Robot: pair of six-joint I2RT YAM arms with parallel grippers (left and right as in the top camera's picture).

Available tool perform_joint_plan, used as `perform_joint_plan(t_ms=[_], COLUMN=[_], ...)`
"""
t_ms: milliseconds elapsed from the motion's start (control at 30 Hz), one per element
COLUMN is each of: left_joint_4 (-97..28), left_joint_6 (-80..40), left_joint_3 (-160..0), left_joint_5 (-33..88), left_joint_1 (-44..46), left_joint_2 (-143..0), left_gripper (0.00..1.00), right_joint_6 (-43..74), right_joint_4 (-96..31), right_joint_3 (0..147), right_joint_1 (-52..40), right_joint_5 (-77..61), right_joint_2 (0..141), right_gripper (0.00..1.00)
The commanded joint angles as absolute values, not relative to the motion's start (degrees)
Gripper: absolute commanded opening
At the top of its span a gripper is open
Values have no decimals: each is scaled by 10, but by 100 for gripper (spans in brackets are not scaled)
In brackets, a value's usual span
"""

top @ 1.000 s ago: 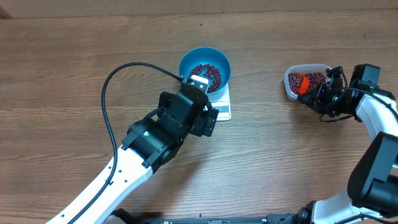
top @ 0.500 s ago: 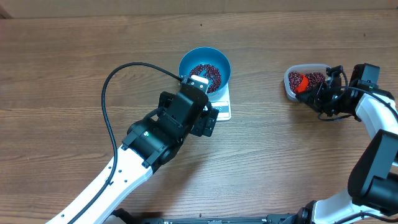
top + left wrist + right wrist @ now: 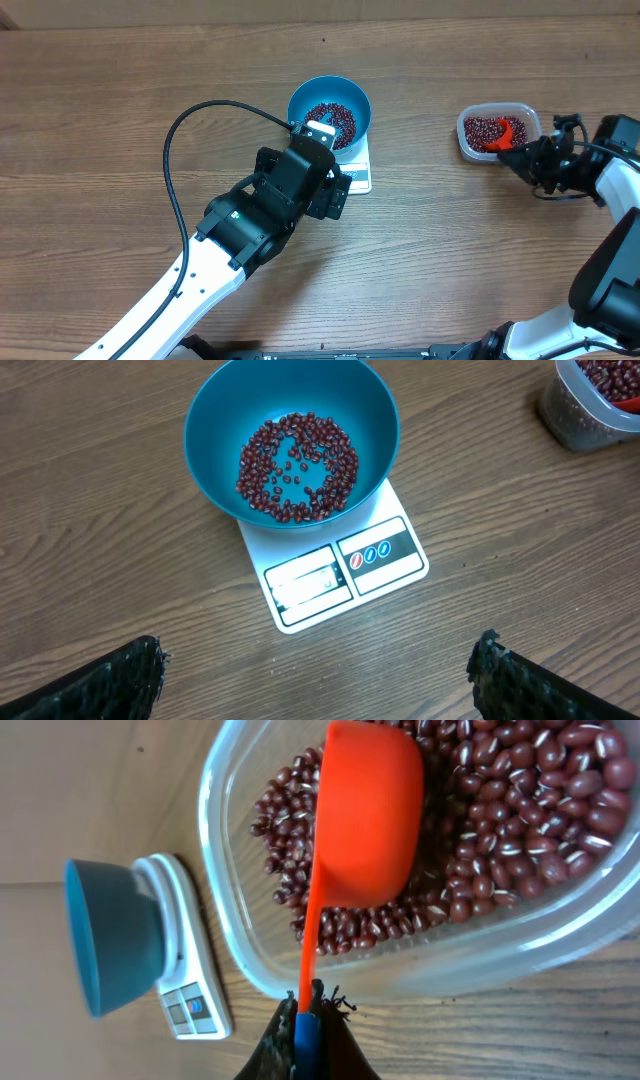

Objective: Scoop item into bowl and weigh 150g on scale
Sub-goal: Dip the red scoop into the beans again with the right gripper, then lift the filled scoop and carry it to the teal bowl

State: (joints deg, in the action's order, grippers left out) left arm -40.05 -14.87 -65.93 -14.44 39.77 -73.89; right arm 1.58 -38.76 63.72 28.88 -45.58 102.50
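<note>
The blue bowl (image 3: 222,420) stands on the white scale (image 3: 345,572) and holds a thin ring of dark red beans (image 3: 298,458). My left gripper (image 3: 315,682) hovers open over bare table in front of the scale, with nothing between its fingers. At the right, my right gripper (image 3: 308,1012) is shut on the thin handle of a red scoop (image 3: 365,820). The scoop's cup lies on the beans (image 3: 510,810) inside the clear tub (image 3: 225,920). From overhead, the bowl (image 3: 329,92) is partly covered by the left arm, and the right gripper (image 3: 522,158) reaches over the tub's edge.
A black cable (image 3: 185,125) loops from the left arm over the table to the left of the bowl. The left arm (image 3: 250,225) crosses the near middle of the table. The tub stands well to the right of the scale.
The right gripper has drawn back to the right, and the scoop has shifted with it across the tub's beans. The left arm, bowl and scale have not moved.
</note>
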Motion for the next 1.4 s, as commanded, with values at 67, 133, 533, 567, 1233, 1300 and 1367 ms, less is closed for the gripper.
perform_joint_plan(t_ms=[67, 133, 533, 567, 1233, 1300, 1367], left_joint_4=[-399, -399, -399, -399, -399, -399, -399], left_joint_6=[-153, -153, -153, -152, -153, -152, -152], left_joint_3=[-658, -658, -658, -658, -658, -658, -658], left_joint_5=[-154, -154, -154, -154, -154, -154, -154], left_joint_1=[398, 398, 398, 398, 398, 398, 398], left_joint_2=[-731, -731, -731, -731, -731, -731, -731], left_gripper=[99, 100, 100, 100, 100, 100, 100], right_joint_6=[-18, -20, -50, -51, -61, -61, -61], right_joint_4=[-401, -408, -439, -439, -445, -445, -445], right_joint_3=[637, 637, 637, 637, 637, 637, 637], right_joint_1=[314, 321, 353, 353, 353, 352, 348], right_joint_5=[-549, -562, -653, -660, -806, -825, -838], right_joint_2=[1027, 1027, 1027, 1027, 1027, 1027, 1027], right_gripper=[4, 4, 4, 4, 4, 4, 4])
